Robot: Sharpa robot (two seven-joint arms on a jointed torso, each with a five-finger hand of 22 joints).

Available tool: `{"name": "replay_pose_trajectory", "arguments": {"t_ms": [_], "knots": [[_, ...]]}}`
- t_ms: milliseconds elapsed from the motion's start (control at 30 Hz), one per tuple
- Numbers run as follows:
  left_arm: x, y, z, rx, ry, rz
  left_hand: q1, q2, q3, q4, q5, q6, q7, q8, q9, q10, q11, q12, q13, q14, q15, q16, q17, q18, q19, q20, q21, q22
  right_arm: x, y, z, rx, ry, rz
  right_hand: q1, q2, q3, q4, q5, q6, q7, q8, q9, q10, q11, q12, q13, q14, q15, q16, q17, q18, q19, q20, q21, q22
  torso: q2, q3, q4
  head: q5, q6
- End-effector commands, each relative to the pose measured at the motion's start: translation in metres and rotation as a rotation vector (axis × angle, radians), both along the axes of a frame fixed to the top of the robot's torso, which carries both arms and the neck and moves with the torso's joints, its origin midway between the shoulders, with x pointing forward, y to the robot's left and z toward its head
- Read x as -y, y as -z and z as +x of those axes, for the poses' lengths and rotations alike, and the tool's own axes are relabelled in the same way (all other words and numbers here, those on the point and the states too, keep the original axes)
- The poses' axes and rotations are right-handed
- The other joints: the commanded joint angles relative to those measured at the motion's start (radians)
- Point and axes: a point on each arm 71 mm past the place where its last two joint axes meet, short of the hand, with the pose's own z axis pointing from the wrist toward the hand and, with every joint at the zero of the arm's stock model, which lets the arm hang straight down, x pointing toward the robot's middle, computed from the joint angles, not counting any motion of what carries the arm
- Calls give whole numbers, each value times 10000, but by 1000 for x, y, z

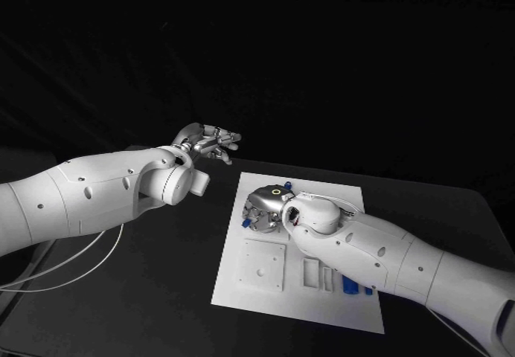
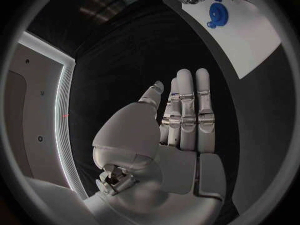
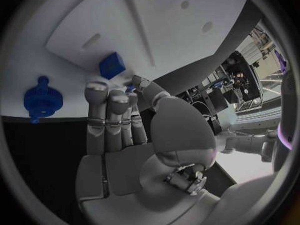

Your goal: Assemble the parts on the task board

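The white task board [image 1: 322,312] lies mid-table. My right hand [image 1: 269,208] hovers low over its far part, fingers curled, nothing plainly in its grasp. In the right wrist view that hand [image 3: 115,120] points at a blue block [image 3: 112,65] and a round blue part [image 3: 42,99], both lying on the board [image 3: 175,30] just past the fingertips. The round part [image 1: 249,222] peeks out beside the hand, and it [image 2: 219,15] also shows in the left wrist view. My left hand [image 1: 209,141] is raised beyond the board's far left corner, fingers apart and empty [image 2: 184,115].
Nearer on the board sit a raised square plate [image 1: 263,264], narrow slots [image 1: 311,271] and some upright blue parts [image 1: 352,285] close to my right forearm. Black table [image 1: 140,297] surrounds the board.
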Motion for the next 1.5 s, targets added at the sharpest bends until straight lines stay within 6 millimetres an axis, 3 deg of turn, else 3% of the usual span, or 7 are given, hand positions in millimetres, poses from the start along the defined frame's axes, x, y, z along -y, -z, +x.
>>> {"name": "replay_pose_trajectory", "arguments": {"t_ms": [33,267,633,833,1033,1300,1500], "knots": [[2,-2,0,114,24,-79,-86,-45,-3,82,22,44,20,-10,-9,38,44,-42,-4,92,14,-33,26,-15,55,28,-10,-33,2,7,-1,-180,42,-330,-76,37,-80,5,34,218,22,-31,11,2,102,65,20,36,68,3,-5,-26,528,56,-48,545,0,6,0,15,-8],[2,-2,0,92,21,-76,-86,-55,-7,84,16,32,25,-15,-10,28,49,-47,-4,88,17,-44,31,-14,55,30,-8,-42,4,7,0,-117,167,-318,-72,91,-105,-5,-11,519,-19,-32,24,-19,97,77,17,30,64,9,-1,-2,529,65,-37,547,0,8,-10,7,-19],[2,-1,1,58,41,-75,-77,-60,-7,87,15,30,27,-12,-9,16,53,-54,-4,84,21,-61,39,-13,49,33,-9,-61,4,6,-1,-8,157,-104,-88,265,30,60,-597,932,-123,-31,37,-25,44,100,27,28,25,-2,2,-35,529,26,-51,525,-4,2,-2,-10,-26],[1,-1,1,50,20,-68,-75,-67,-10,91,11,26,29,-12,-8,2,57,-61,-4,82,24,-73,47,-12,46,36,-7,-74,4,6,-1,103,165,-26,6,529,747,57,-1643,1246,-172,-31,39,-37,13,101,37,17,-14,-6,13,-59,527,-14,-47,523,0,-9,0,-21,-31],[1,-2,1,50,-13,-59,-75,-67,-10,91,11,26,29,-12,-8,2,57,-61,-4,82,24,-73,47,-12,46,36,-7,-74,3,6,-1,240,187,-39,-25,566,1399,99,-2132,1362,-175,-29,44,-26,1,102,43,26,-9,-3,24,-60,523,-10,-30,550,-2,-11,9,-35,-50],[0,-2,1,41,-21,-55,-75,-66,-12,106,12,20,31,-12,-9,2,59,-61,-3,81,27,-90,57,-11,41,40,-6,-96,2,8,-2,325,177,-117,-96,642,1725,305,-2392,1352,-178,-27,46,-46,-4,83,41,21,-14,-13,26,-63,519,-16,-44,567,0,-18,1,-34,-46],[0,-3,1,40,-33,-52,-85,-70,-19,120,9,17,32,-12,-9,-15,65,-71,-5,83,29,-96,62,-11,41,42,-5,-105,2,11,-3,244,154,-278,-118,538,1879,418,-2376,1319,-173,-29,44,-88,4,12,-17,14,-3,-49,7,-58,516,-6,-126,556,1,-15,5,-35,-60]]}}
